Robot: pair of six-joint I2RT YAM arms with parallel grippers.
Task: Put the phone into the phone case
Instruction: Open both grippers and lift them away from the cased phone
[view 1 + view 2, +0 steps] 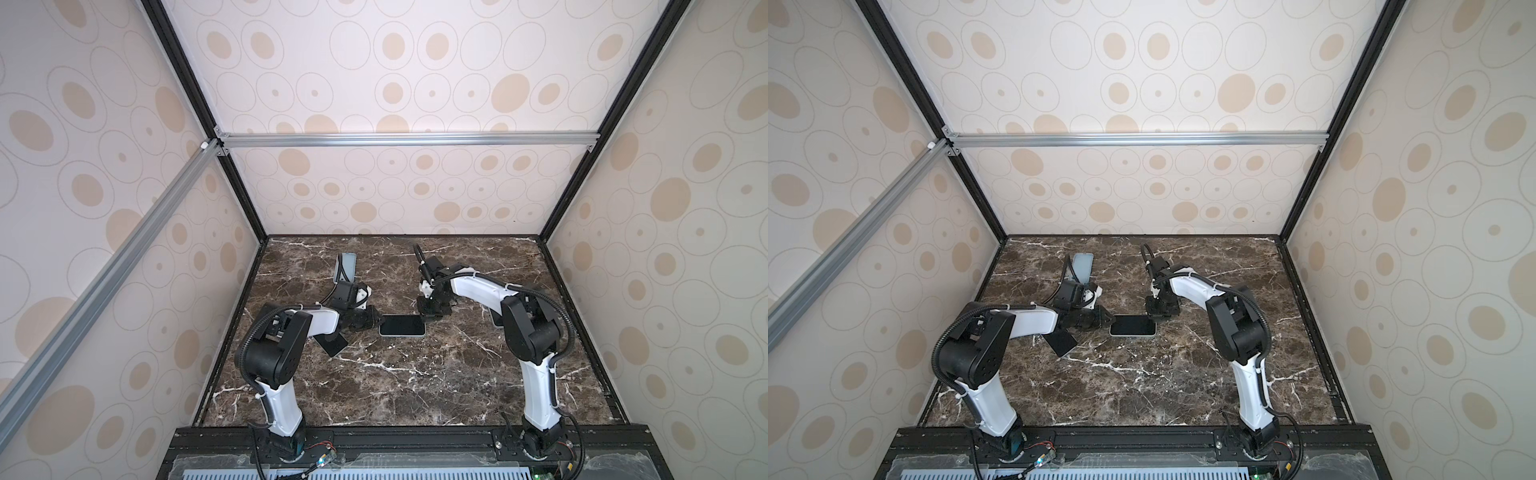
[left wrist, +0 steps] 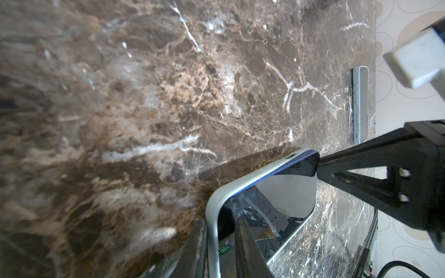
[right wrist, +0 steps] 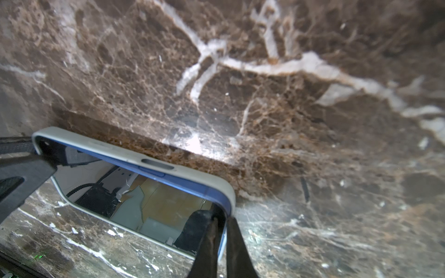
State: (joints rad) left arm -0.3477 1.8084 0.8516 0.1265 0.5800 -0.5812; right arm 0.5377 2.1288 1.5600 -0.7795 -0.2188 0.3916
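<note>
Table (image 1: 415, 382): dark brown marble, white and tan veins
Walls (image 1: 415, 62): cream, beige ovals inside thin grey rings
Frame (image 1: 374, 139): black posts, silver rails
Arms (image 1: 286, 403): white links, black joints
Phone (image 3: 144, 192): blue sides, glossy black screen
Phone case (image 3: 134, 146): pale grey-white
Second case (image 1: 348, 266): pale blue-grey

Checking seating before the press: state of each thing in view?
Phone, screen up, partly seated, blue edge proud.
Case, flat on table, around phone.
Left gripper, part open on case end.
Right gripper, shut on case corner.
Far pale-blue case, flat, untouched.
Black slab, flat, partly hidden.
</note>
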